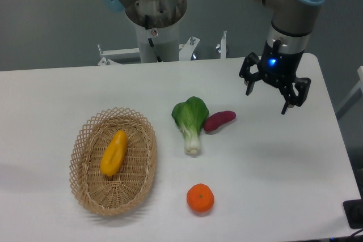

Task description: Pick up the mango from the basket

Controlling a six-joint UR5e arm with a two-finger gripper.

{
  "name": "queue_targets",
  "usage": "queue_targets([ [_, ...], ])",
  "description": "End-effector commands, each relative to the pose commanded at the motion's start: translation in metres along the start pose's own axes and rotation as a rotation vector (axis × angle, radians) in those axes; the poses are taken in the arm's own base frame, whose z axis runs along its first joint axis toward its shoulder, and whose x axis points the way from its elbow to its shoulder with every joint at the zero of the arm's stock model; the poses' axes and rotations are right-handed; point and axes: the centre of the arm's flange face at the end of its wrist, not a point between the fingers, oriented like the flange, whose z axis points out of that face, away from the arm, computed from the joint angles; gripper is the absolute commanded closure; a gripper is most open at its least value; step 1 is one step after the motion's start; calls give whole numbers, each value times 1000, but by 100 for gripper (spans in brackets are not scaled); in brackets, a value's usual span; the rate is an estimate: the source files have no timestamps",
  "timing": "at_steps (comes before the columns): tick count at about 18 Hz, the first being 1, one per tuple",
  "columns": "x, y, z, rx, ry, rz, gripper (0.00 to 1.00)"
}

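Mango (114,153) lies lengthwise in the basket (85,194), far off to the left of my claw (274,94) and lower in view. My claw hangs wide and empty above the counter (283,168). Between us sit the bok choy (191,120) and purple sweet potato (219,121) (touching each other), with the orange (200,198) nearer the front edge. Crossing low, I judge, could clip them; a shallow grasp could snag the wicker rim or let the smooth fruit slip.
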Motion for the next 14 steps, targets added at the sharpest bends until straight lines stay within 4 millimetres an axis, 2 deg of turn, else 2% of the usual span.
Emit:
queue_targets([
  [2, 5, 0, 6, -3, 6, 0, 0],
  [10, 11, -1, 4, 4, 2, -48, 0],
  [14, 18, -18, -1, 96, 8, -158, 0],
])
